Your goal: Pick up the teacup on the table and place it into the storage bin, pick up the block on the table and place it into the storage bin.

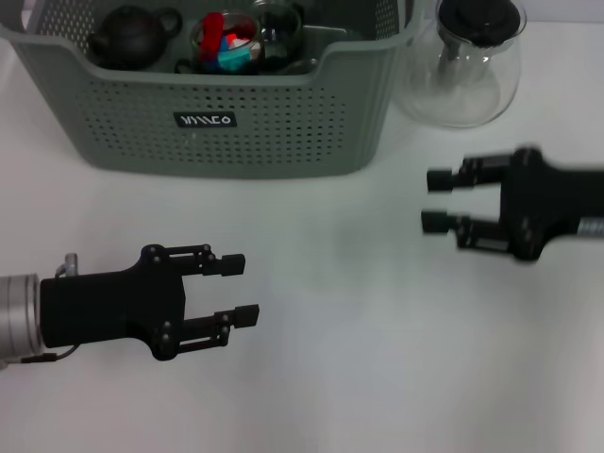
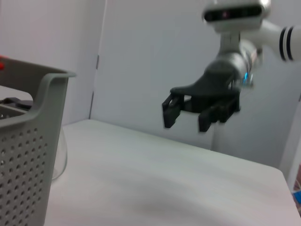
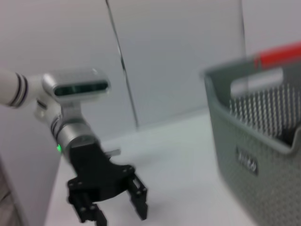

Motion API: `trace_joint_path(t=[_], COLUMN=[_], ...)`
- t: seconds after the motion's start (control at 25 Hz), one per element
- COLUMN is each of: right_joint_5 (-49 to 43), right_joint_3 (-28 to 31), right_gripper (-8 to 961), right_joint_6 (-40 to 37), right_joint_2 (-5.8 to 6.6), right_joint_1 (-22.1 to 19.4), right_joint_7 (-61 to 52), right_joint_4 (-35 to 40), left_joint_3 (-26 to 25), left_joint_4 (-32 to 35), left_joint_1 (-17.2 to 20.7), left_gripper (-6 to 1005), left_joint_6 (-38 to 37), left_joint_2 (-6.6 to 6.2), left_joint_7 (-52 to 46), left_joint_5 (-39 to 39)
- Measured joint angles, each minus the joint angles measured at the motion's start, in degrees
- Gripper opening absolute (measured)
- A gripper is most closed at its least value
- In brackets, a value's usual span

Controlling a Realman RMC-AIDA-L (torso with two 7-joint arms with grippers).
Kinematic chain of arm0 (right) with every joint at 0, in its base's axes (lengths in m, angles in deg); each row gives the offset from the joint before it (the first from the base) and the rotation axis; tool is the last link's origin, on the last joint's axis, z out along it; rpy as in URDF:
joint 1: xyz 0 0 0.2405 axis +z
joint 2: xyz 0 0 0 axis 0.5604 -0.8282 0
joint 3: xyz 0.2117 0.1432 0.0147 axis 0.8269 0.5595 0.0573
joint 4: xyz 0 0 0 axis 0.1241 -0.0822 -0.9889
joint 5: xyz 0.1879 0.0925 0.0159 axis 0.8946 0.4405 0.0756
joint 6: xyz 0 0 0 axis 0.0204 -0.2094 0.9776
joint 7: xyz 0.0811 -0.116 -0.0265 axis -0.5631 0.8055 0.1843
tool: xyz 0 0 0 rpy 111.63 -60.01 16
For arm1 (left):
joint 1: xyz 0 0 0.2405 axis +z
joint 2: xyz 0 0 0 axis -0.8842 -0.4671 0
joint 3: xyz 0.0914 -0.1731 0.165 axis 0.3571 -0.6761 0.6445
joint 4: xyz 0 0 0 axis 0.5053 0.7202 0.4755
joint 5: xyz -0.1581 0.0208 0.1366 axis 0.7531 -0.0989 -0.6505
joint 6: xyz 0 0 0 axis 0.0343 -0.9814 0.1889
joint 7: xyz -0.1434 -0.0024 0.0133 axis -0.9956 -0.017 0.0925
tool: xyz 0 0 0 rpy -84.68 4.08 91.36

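the grey-green perforated storage bin (image 1: 236, 113) sits on a white table (image 1: 359, 330) before pale walls, beyond both claws. inside it are a dark teapot (image 1: 127, 38), a glass teacup (image 1: 278, 28) and a cup of red and blue blocks (image 1: 226, 42). the left gripper (image 1: 241, 288) and right gripper (image 1: 432, 200) hover open and empty. a glass carafe (image 1: 467, 66) stands beyond the right one.
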Motion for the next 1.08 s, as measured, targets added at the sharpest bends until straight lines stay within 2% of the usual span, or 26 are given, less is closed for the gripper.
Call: trace_joint_path(t=[0.08, 0.16, 0.32, 0.44, 0.52, 0.64, 0.76, 1.08], right_joint_5=[2.58, 3.84, 4.5, 4.05, 3.52, 2.54, 0.29, -1.38], right_joint_3=[2.47, 4.68, 6.63, 6.3, 5.99, 5.67, 4.99, 3.97], right_gripper=[510, 511, 514, 516, 736, 835, 934, 930], right_joint_6=[2.86, 3.89, 4.37, 5.35, 5.84, 6.46, 7.13, 7.8], right_joint_2=[0.3, 0.16, -0.28, -0.27, -0.27, -0.3, -0.27, -0.39], right_joint_1=[-1.72, -3.3, -5.11, -5.31, -5.1, -4.16, -2.74, -1.38], right_joint_7=[15.1, 27.08, 39.64, 39.76, 39.19, 38.74, 37.44, 36.05], right_joint_4=[-11.35, -18.58, -23.61, -24.45, -24.65, -25.89, -27.01, -28.17], left_joint_3=[0.3, 0.47, 1.14, 2.64, 3.64, 4.32, 4.32, 4.31], left_joint_4=[0.23, 0.31, 0.3, -0.03, -0.24, -0.62, -1.22, -1.38], left_joint_1=[-1.32, -2.86, -4.9, -5.49, -5.58, -5.59, -5.6, -5.12], left_gripper=[622, 625, 630, 634, 686, 764, 760, 755], left_joint_6=[-0.13, -0.14, -0.14, -0.45, -0.59, -0.55, -0.71, -0.73], left_joint_2=[-0.71, -1.5, -2.15, -2.04, -1.68, -1.33, -1.28, -1.1], left_joint_7=[-2.56, -4.65, -4.38, -2.67, -1.47, -0.14, 0.98, 1.46], left_joint_5=[-0.95, -1.83, -3.69, -3.95, -3.96, -3.86, -3.62, -3.96])
